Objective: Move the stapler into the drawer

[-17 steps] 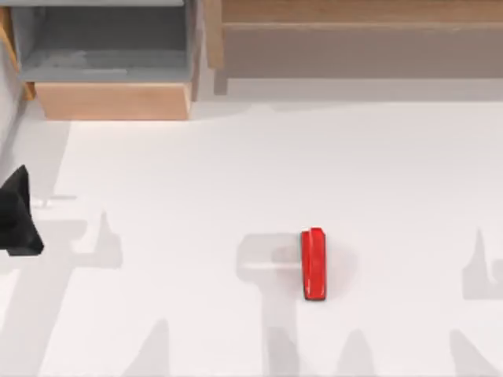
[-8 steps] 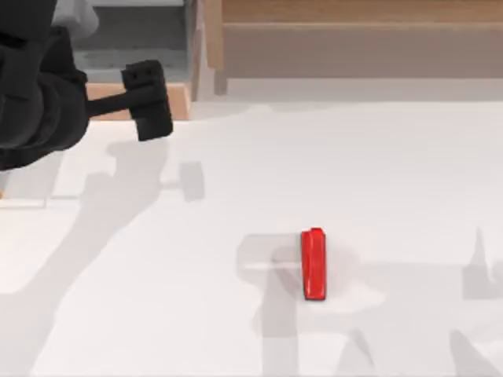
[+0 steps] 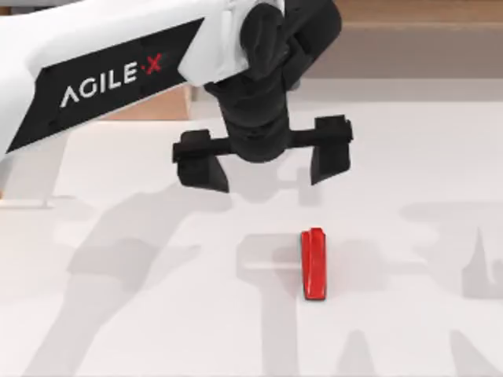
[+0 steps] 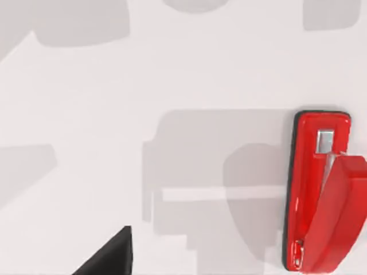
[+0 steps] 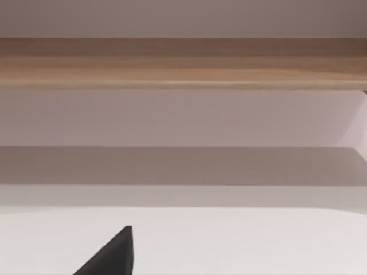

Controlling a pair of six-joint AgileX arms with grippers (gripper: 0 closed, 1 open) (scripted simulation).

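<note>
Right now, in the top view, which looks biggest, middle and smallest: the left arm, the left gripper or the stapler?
1. left arm, though being nearer the camera enlarges it.
2. left gripper, fingers spread wide, also enlarged by nearness.
3. stapler, lying on the table.

White desk (image 3: 440, 173), plain matte top. Red stapler (image 3: 314, 265) lying flat on it, right of centre, nearer side, long axis running near-to-far. Wooden cabinet front (image 3: 440, 35) along far edge.

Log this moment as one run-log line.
left gripper: open, above table, short of stapler | stapler: flat on table, ungrasped | drawer: stapler not in
</note>
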